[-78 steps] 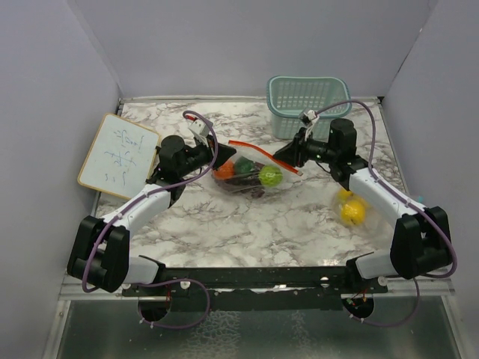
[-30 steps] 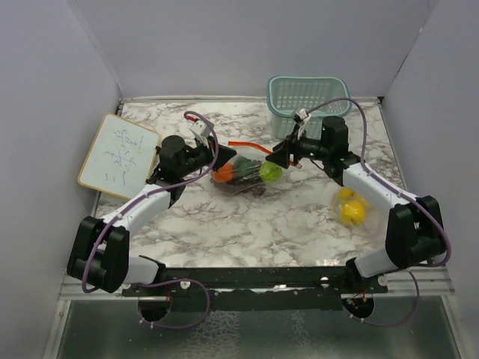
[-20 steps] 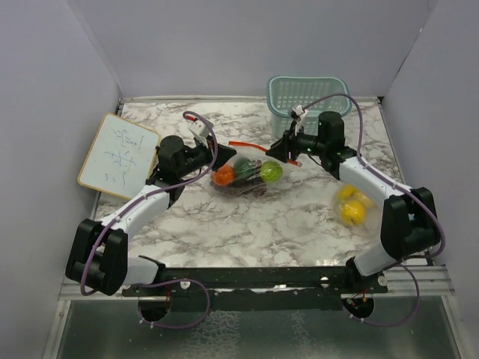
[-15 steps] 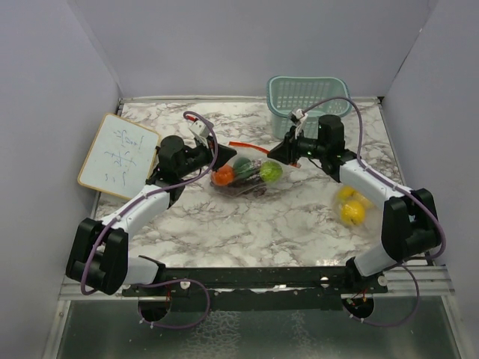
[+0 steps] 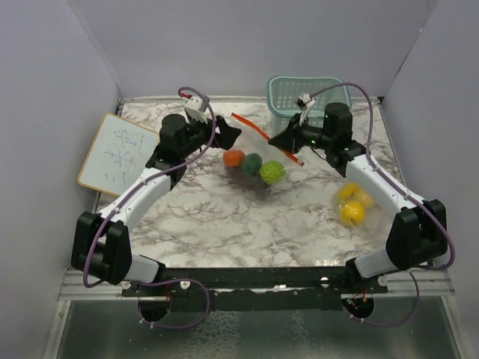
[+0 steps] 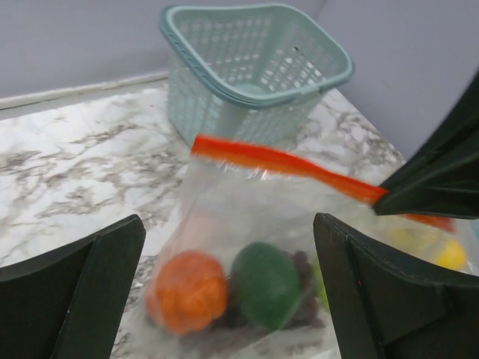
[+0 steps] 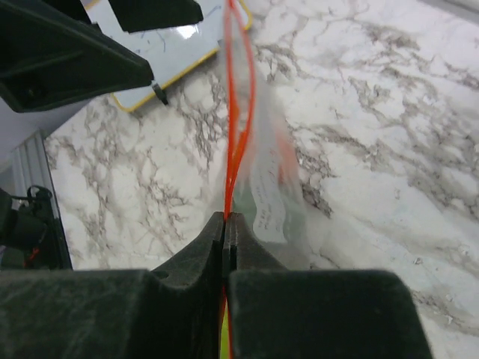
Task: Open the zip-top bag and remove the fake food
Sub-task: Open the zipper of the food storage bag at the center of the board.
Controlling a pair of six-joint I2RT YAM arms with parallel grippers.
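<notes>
Above the marble tabletop (image 5: 224,224) hangs the zip-top bag (image 6: 247,202), limp slick film sagging round the light fake food (image 6: 266,284); right gripper (image 7: 226,221) is pinched tight on its stiffer red zip strip (image 7: 238,112); left gripper (image 6: 226,224) gapes wide, empty, facing it; the strip's free lip looks the surest hold.

We see a zip-top bag (image 6: 247,202) of clear, glossy, crinkled plastic film, its seal strip (image 6: 284,161) smooth opaque plastic. The orange (image 6: 187,290) inside looks matt, faintly pebbled. The basket (image 6: 254,67) is matt teal plastic; the table (image 5: 224,217) smooth, marble-patterned.
</notes>
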